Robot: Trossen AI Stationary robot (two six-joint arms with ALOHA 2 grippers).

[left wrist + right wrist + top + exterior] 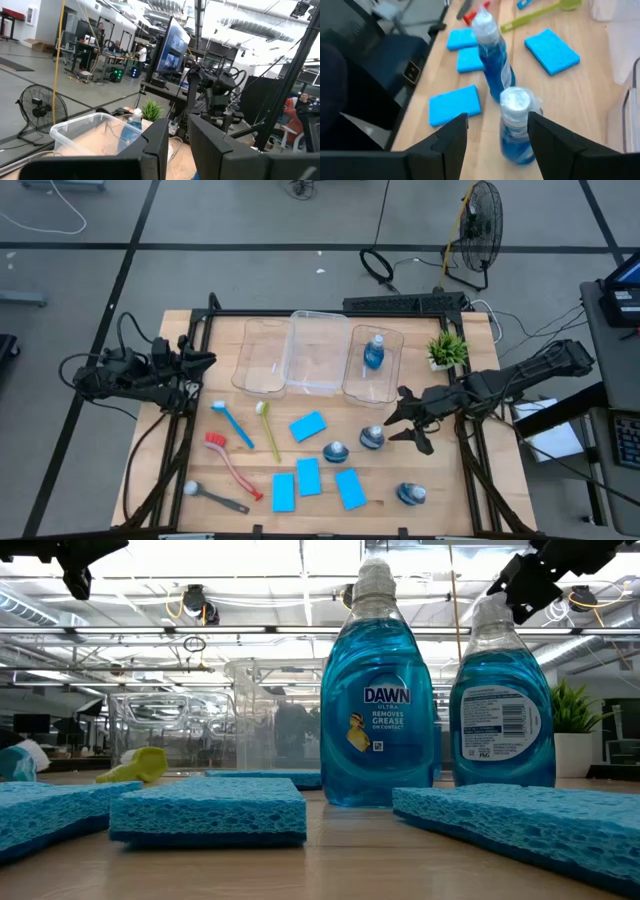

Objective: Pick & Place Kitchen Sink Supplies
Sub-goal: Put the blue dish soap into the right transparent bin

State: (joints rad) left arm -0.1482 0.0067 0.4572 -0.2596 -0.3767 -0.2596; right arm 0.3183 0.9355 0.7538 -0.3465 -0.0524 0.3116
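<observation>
Overhead view of the table, read from the lower edge of the frame upward. Along the bottom lie a grey-black brush [215, 497] at lower left, a bottle [410, 494] at lower right, and between them three sponges [283, 491], [308, 476], [351, 488]. Above these, left of centre, lie the red brush [232, 464], the blue brush [232, 424] and the yellow-green brush [269, 430], with a fourth sponge [308, 425] just to their right. Two more bottles stand at centre right, one [335, 451] beside the sponges and one [372, 439] directly in front of the right gripper [408, 423]; the right wrist view shows that gripper's jaws spread on either side of this bottle's pale cap, not yet touching it, so the step in hand appears to be its pickup. In the upper middle stand three clear bins [318, 352]; only the rightmost holds anything, a single bottle [374, 352]. A potted plant [447, 350] stands at upper right. The left gripper [203, 361] waits at the upper left table edge, empty, its jaws standing only slightly apart. As judged: one supply of twelve is binned; three bottles, four sponges and four brushes remain on the table
</observation>
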